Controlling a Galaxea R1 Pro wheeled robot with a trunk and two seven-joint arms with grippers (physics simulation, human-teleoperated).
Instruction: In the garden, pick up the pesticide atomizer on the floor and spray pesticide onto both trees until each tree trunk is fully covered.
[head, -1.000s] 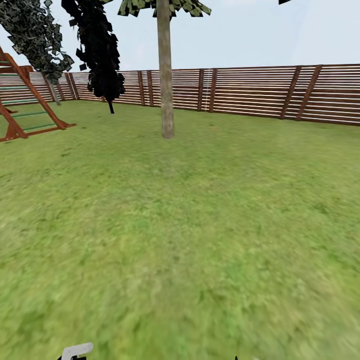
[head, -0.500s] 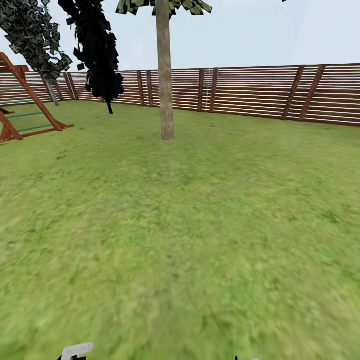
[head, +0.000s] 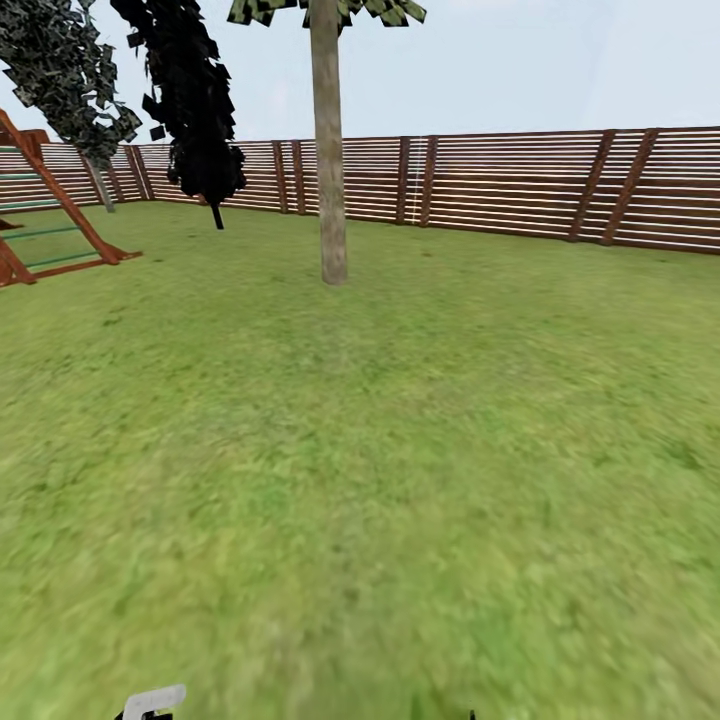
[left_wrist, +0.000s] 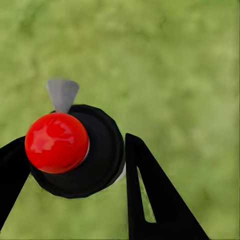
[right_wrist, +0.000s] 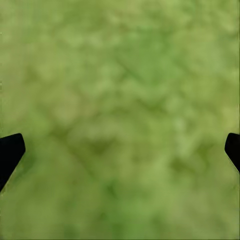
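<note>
Closer now than a second ago to the tree trunk (head: 328, 150) at 12 o'clock, whole head view shifted with the camera: fence (head: 520, 185) and trunk base a touch lower, red climbing frame (head: 45, 215) slid further toward 9 o'clock. Grass (head: 380, 470) blurred across the near ground. Dark-leaved shrub (head: 195, 110) at 11 o'clock, a second, greyer tree (head: 70, 75) beyond it near the fence corner.

Left gripper (left_wrist: 72, 165) clamped on the pesticide atomizer (left_wrist: 82, 155), black fingers (left_wrist: 150, 200) pressed against either side of its dark round top, red dot (left_wrist: 56, 142) up, pale nozzle (left_wrist: 62, 94) pointing toward 12 o'clock over grass.

Right gripper (right_wrist: 120, 150) spread wide, fingertips (right_wrist: 10, 150) at 9 and 3 o'clock, nothing between them but green lawn.
</note>
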